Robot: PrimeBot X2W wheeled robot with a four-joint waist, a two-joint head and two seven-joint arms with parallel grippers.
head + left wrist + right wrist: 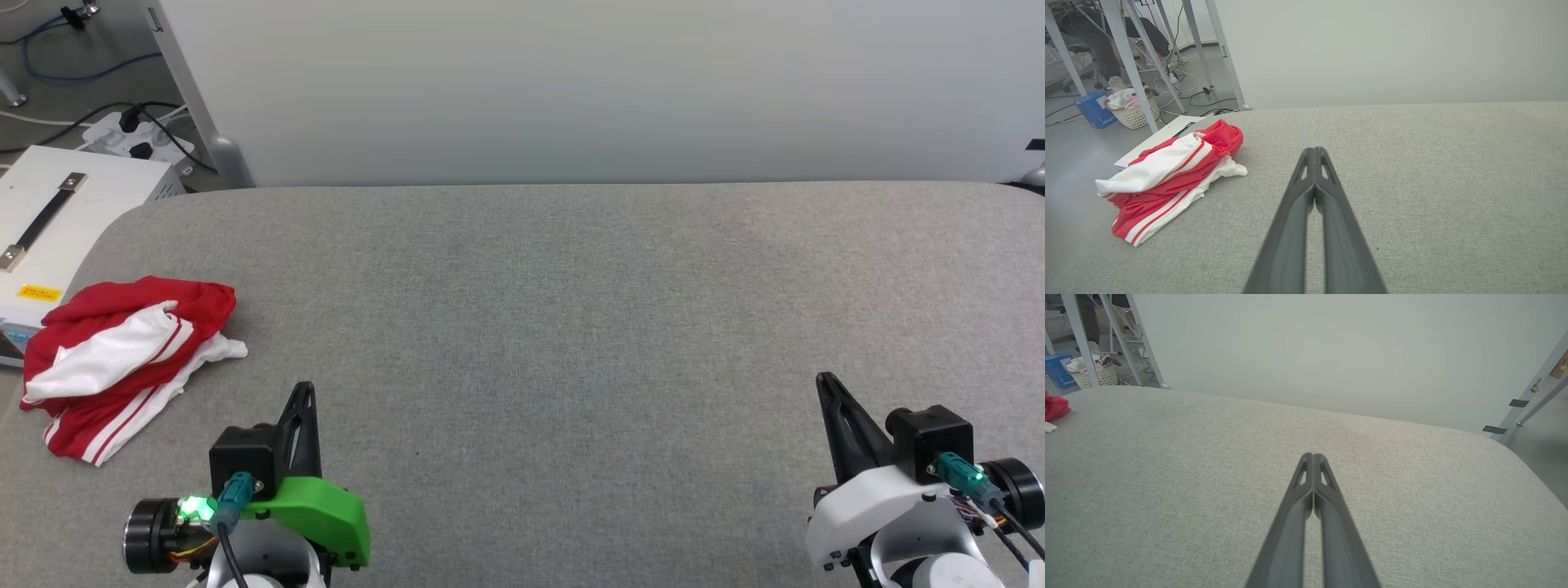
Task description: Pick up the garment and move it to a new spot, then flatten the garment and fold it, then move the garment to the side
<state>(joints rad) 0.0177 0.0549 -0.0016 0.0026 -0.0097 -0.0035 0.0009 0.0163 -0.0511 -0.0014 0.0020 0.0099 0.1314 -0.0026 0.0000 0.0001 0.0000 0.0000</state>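
Left gripper (304, 390): tips together, empty; garment (122, 359) off to its left, apart.
Right gripper (824, 382): tips together, empty.

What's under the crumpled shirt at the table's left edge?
The garment lies bunched on the grey table, at its left edge, with a white box beyond that edge. The cloth covers whatever is directly beneath it.

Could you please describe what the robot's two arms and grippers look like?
Each gripper has two long, dark, tapering fingers with slotted tips. The left gripper has a bright green wrist cover, the right gripper a white wrist cover. Both wrists carry a black block, a teal connector with black cable, and a black round housing.
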